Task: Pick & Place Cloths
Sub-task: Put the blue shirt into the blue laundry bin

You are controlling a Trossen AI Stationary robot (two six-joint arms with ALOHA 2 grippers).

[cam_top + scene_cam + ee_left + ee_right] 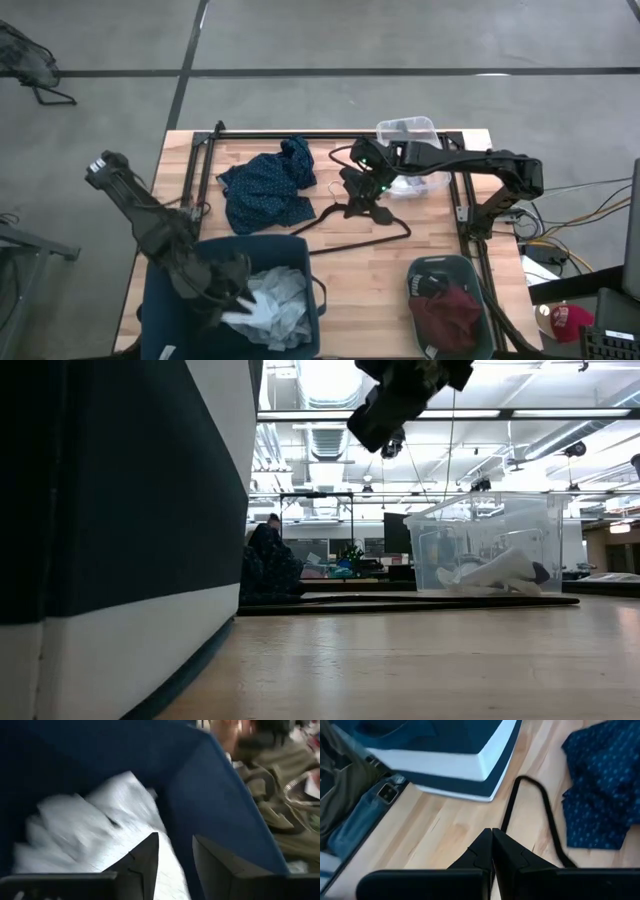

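Relation: While the left gripper [175,857] hangs over the open top of the dark blue fabric bin [160,305], the crumpled pale blue-white shirt [275,305] lies directly beneath and just ahead of its fingertips, inside the bin.
Left fingers: parted to a narrow gap, with no cloth between them; the shirt appears released or very nearly so.
Left arm pose: reaches from the table's left edge diagonally toward the bin, wrist pitched downward into the opening.
Right gripper [492,847]: fingers pressed together, holding nothing.
Right arm pose: extended across the far side of the table, wrist turned down above the wooden tabletop [380,270], near the thin black wire hanger [375,235].
Next candidate: the navy dotted shirt [268,187], a bunched heap with no clear long axis, lies ahead of the right fingers and to one side, beyond the hanger's wire.
Nearer arm: judged to be the right arm, its closed tips being near the navy heap, whereas the left tips are well apart from it.
Other cloths: the maroon piece [445,312] rests in a dark tray [415,270] on the near right, apart from both grippers.
Requirement: the right fingers would need to open before any grasp.
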